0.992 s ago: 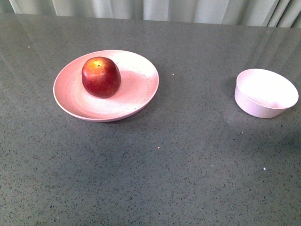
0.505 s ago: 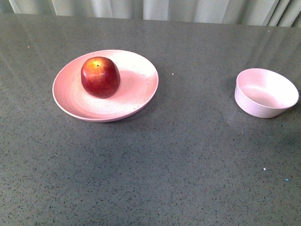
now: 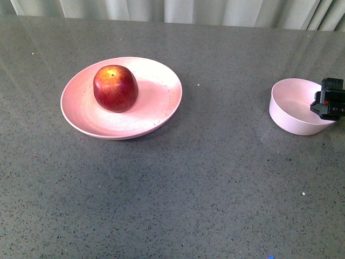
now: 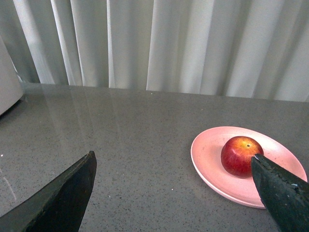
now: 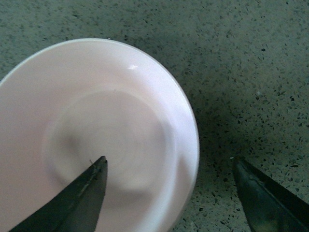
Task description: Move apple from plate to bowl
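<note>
Right wrist view: right jaws, spread, straddle the bowl (image 5: 120, 96) rim; left wrist view: left jaws spread, apple (image 4: 241, 155) just past one tip.

Grey speckled table (image 3: 178, 183) (glossy), plate (image 3: 156, 110), bowl (image 3: 294, 116)

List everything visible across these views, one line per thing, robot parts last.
round dark red apple: one, red with a yellowish top, on the plate
wide shallow pale pink plate: one, pink, left part of the table
small deep pale bowl: one, pinkish-white, empty, right part of the table
speckled stone table: one, dark grey, under everything
pleated curtain: one, whitish, behind the table
left gripper: one, black, open, facing the apple
right gripper: one, black, open, over the bowl's rim
</note>
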Controlling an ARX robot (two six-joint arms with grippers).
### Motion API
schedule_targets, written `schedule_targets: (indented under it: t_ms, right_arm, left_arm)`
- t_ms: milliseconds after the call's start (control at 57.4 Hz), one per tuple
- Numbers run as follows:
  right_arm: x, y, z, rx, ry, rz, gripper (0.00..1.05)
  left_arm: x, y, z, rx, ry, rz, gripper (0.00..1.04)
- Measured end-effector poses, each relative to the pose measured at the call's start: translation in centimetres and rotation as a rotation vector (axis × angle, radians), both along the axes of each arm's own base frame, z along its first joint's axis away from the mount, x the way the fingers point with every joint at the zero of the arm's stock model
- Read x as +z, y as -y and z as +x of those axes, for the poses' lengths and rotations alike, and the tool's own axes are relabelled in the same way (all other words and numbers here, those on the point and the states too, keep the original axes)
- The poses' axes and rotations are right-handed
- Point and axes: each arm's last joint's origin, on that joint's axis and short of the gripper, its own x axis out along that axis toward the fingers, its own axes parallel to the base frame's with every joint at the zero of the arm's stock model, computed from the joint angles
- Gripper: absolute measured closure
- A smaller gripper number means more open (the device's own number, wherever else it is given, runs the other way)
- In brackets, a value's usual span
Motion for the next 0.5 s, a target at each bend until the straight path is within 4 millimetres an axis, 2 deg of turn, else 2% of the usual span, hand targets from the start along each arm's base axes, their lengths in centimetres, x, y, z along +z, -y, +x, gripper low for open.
schedule_targets:
  t_ms: [70, 244, 366, 418, 505]
  right_arm:
    - [-0.3, 0.0, 0.1, -0.010, -0.011, -0.002, 0.39]
    - [-0.6, -0.2, 0.0, -0.024, -0.032, 0.018, 0.74]
    - [-0.2, -1.2, 0.0, -0.010, -0.040, 0.055, 0.99]
    - [0.1, -1.7, 0.1, 0.004, -0.039, 0.064, 1.03]
    - [0.8, -3.1, 0.3, 0.023, -0.032, 0.085, 1.03]
  left_arm:
    - [0.0, 0.0, 0.0, 0.000, 0.000, 0.000, 0.09]
    - [0.0, 0.0, 0.0, 0.000, 0.000, 0.000, 0.09]
    - [0.0, 0.0, 0.0, 0.000, 0.000, 0.000, 0.09]
    - [0.0, 0.0, 0.0, 0.000, 0.000, 0.000, 0.09]
    - [0.0, 0.0, 0.0, 0.000, 0.000, 0.000, 0.09]
